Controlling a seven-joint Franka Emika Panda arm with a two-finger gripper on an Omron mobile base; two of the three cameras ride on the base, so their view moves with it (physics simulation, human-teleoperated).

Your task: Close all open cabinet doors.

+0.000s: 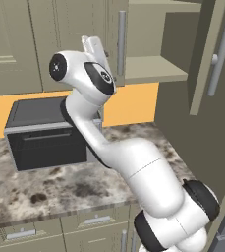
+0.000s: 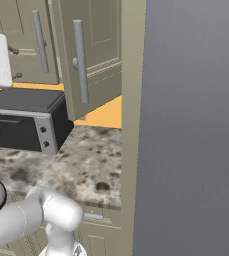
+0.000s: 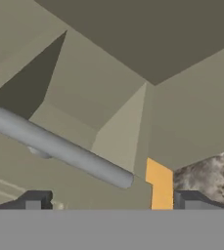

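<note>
Where the arm rises over the speckled stone counter [image 1: 45, 184], its hand is lifted up against the wall cabinets, and the gripper [image 3: 108, 201] stands with its two dark fingertips [image 3: 35, 200] well apart, nothing between them; just above the tips a silver bar handle [image 3: 59, 146] crosses the hand view at a slant, close to the gripper but, as far as this tight angle lets me judge, not touched by it. In the left base view one cabinet door [image 1: 212, 54] at the right hangs swung out from its frame, its long handle facing the camera, and beside it the bare shelf [image 1: 153, 69] of the open cabinet shows; the door [image 1: 116, 39] to the left of that opening, behind the arm's wrist, seems nearly flush with the shut doors beside it. From the right base view the open door [image 2: 88, 55] juts toward the camera above the counter; a dark toaster oven [image 2: 26, 120] sits on the stone below the shut cabinets, against the orange wall [image 2: 111, 112]; a tall grey panel [image 2: 191, 130] rises at the right.
</note>
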